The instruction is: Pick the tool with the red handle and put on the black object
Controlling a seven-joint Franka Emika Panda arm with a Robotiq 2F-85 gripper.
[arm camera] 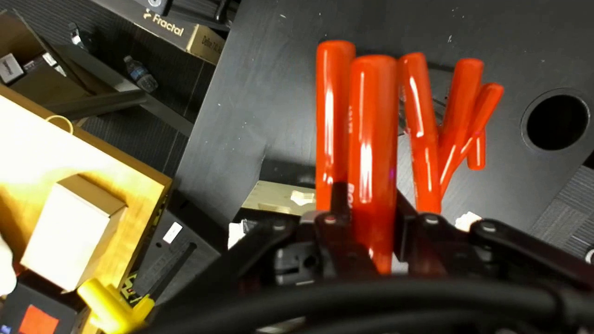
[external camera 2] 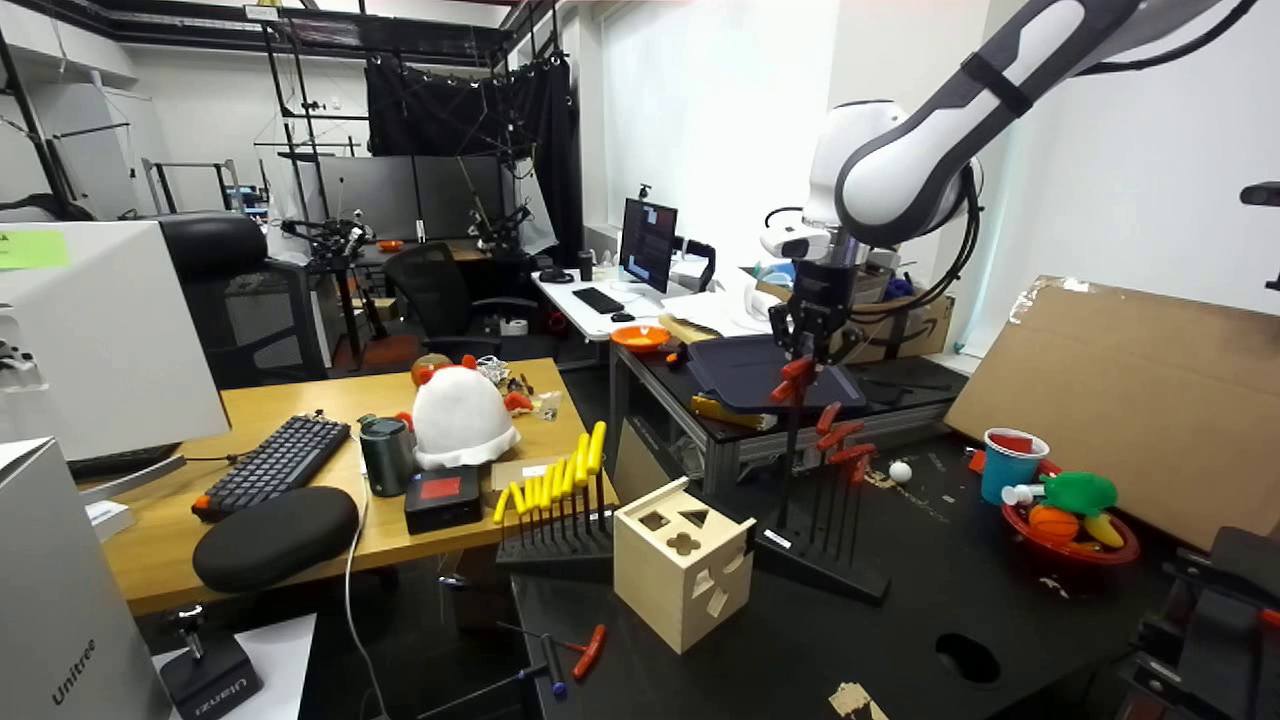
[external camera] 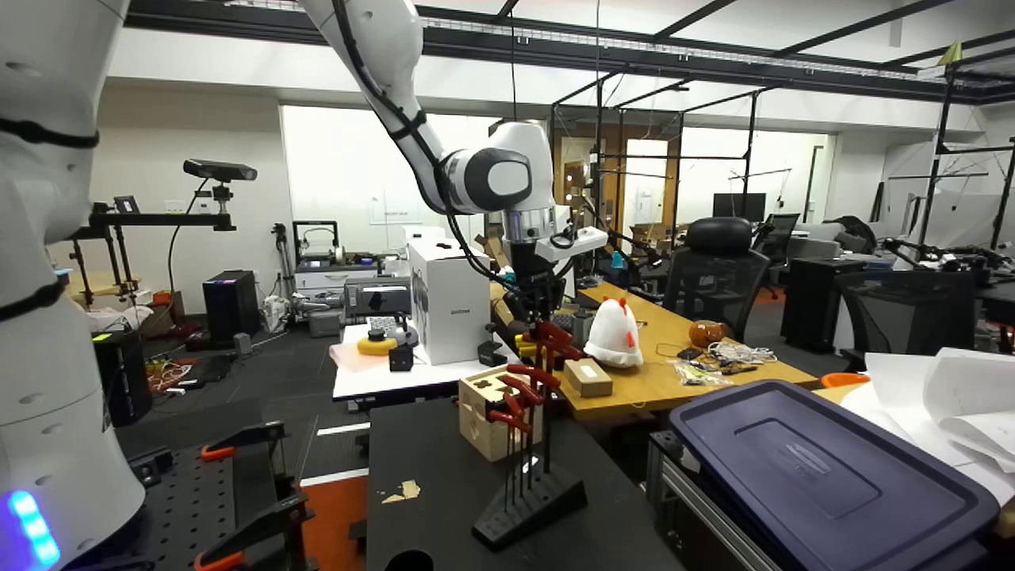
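Nearest of all, a black cable (arm camera: 394, 294) crosses the bottom of my wrist view. Largest below is the black tabletop (external camera 2: 800, 655); next the wooden shape-sorter box (external camera 2: 683, 570), low centre in an exterior view; then, just right of it there, the sloped black hex-key stand (external camera 2: 835, 580). Above that stand my claw (arm camera: 372, 202) grips the red T-handle hex key (arm camera: 373, 130), just right of centre in the wrist view. Whether it is seated in the stand I cannot tell. I judge it stiff, sturdy and fairly light but long, its glossy handle apt to slip or twist; the middle of that handle is where to take hold. My count: one sorter box; two stands, including the yellow set's stand (external camera 2: 560, 560); six red handles (arm camera: 420, 139) clustered here, mine among them; one loose red hex key (external camera 2: 590, 652) on the tabletop; about eight yellow hex keys (external camera 2: 582, 462).
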